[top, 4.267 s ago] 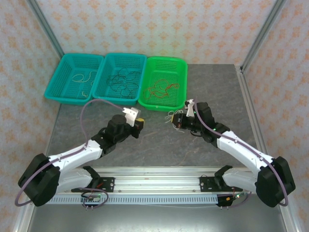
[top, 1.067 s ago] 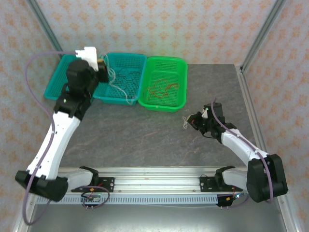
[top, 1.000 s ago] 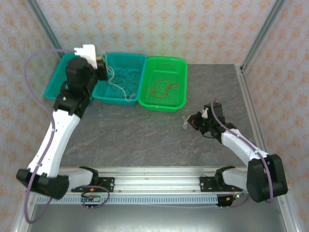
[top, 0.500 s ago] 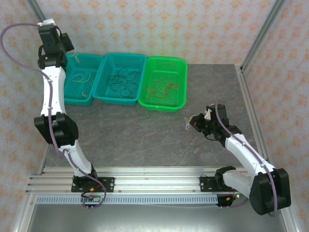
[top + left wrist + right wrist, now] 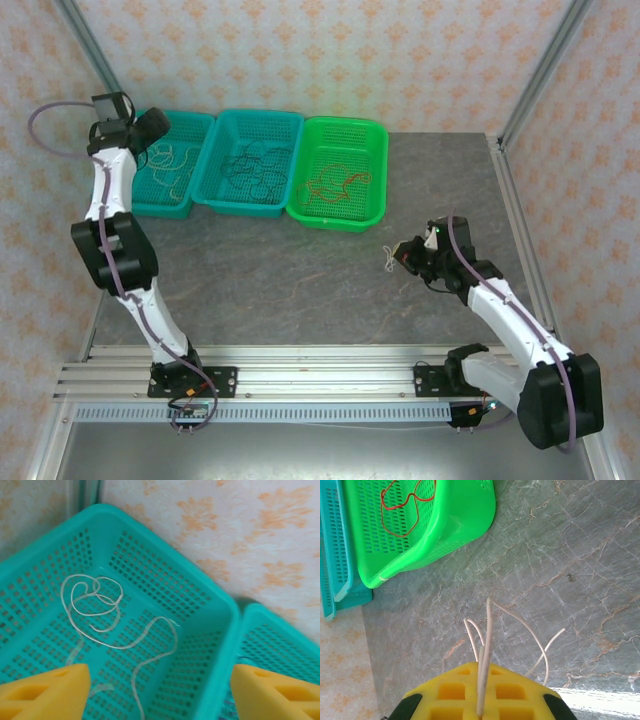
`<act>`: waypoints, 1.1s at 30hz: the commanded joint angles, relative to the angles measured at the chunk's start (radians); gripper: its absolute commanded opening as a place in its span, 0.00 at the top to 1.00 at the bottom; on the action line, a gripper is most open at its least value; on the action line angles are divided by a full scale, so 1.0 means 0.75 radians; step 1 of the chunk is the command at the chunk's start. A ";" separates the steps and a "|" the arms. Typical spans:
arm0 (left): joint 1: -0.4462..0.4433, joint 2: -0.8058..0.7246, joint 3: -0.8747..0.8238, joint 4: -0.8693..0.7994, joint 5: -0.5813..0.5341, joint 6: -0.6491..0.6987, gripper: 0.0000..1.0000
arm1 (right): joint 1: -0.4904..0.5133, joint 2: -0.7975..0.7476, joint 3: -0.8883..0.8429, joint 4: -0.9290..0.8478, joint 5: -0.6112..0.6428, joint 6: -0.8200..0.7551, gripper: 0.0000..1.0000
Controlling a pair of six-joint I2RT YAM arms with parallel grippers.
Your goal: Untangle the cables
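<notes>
Pale cable strands (image 5: 488, 630) clamped in right gripper (image 5: 481, 700), over grey table (image 5: 300, 285).
Three baskets: left teal basket (image 5: 210, 630) holds two pale cables (image 5: 95, 615), left gripper (image 5: 160, 690) above it, pads wide apart; middle teal basket (image 5: 250, 120), dark cables (image 5: 248, 165); green basket (image 5: 345, 127), one red-orange cable (image 5: 335, 183).

Count taken from the top view.

Baskets: 3, in a row at the upper left of the frame. These are a teal basket (image 5: 130, 205) at left, a second teal basket (image 5: 236, 207) in the middle and a green basket (image 5: 336, 222) at right, so 2 teal and 1 green.

Arms: 2, left arm (image 5: 108, 255) and right arm (image 5: 505, 305).

Grippers: 2, left gripper (image 5: 152, 124) at upper left and right gripper (image 5: 408, 254) right of centre.

Cable groups: 4.
- pale cables (image 5: 172, 160) in the left teal basket
- dark cables (image 5: 250, 165) in the middle one
- red-orange cable (image 5: 335, 183) in the green one
- pale strands (image 5: 388, 262) pinched in the right gripper

Separate strands in the dark tangle and in the pinched bundle cannot be counted.

Worktop (image 5: 280, 280): 1.
</notes>
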 commanded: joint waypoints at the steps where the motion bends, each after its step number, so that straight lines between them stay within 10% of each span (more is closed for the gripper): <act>1: -0.032 -0.305 -0.112 0.244 0.170 -0.184 0.22 | 0.005 -0.017 0.016 0.050 -0.024 0.026 1.00; 18: -0.986 -1.049 -0.983 0.428 0.205 -0.157 0.22 | 0.006 0.017 0.061 0.379 -0.220 0.261 1.00; 33: -1.504 -0.782 -1.296 0.742 0.170 0.815 0.30 | 0.026 0.102 0.359 -0.118 -0.119 0.540 1.00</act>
